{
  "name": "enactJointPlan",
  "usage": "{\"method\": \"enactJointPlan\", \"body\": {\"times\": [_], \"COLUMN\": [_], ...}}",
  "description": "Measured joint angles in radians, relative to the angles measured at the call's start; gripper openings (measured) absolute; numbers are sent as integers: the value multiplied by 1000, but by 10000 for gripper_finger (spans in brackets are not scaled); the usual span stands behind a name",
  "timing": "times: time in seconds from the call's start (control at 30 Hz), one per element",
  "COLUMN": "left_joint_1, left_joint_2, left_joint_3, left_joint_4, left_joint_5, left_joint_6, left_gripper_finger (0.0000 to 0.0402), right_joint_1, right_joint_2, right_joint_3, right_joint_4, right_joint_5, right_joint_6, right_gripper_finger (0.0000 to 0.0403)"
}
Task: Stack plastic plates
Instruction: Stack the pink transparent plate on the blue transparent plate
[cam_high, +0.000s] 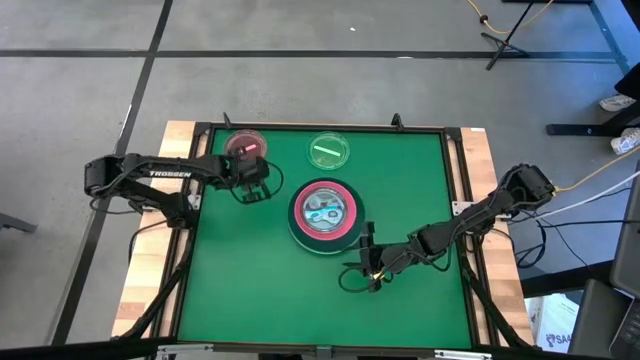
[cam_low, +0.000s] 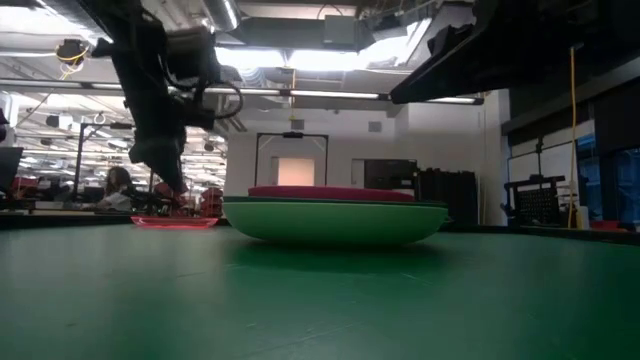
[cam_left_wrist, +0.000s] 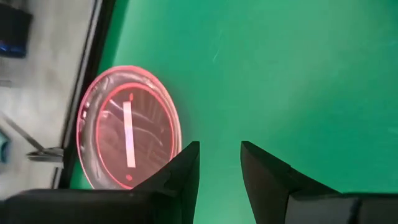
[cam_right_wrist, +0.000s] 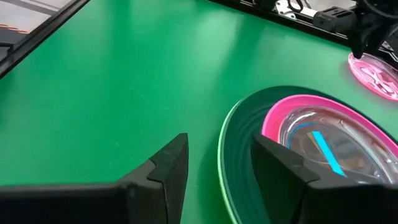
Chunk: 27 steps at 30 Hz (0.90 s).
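Green bench (cam_high: 410, 260) holds mid-bench stack (cam_high: 325, 213) of green, pink, blue-tinted plates, green dish (cam_high: 328, 151) and pink dish (cam_high: 245, 144) at far edge, open left gripper (cam_high: 255, 190) beside pink dish, open right gripper (cam_high: 366, 262) near stack.

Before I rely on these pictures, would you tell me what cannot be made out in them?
- Green clear dish: absent from the low view, probably behind the plate stack.
- Number of plates in the stack: high view shows only nested rims.
- Pink clear dish: left wrist view, near edge covered by the left gripper.
- Right gripper covers the stack's rim.
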Motion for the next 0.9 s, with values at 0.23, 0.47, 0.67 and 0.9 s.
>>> {"method": "enactJointPlan", "body": {"times": [0.23,0.47,0.67,0.9], "left_joint_1": [148,243,287,310], "left_joint_2": [0,1,53,181], "left_joint_3": [-35,-79,-79,-80], "left_joint_4": [76,191,202,226], "left_joint_5": [106,160,159,152], "left_joint_6": [132,164,169,161], "left_gripper_finger": [110,110,110,110], "right_joint_1": [0,0,0,0], "right_joint_2": [0,0,0,0], "right_joint_3": [0,0,0,0], "right_joint_4": [-3,-3,2,2], "right_joint_5": [0,0,1,1], "right_joint_6": [0,0,0,0], "right_gripper_finger": [166,166,166,166]}}
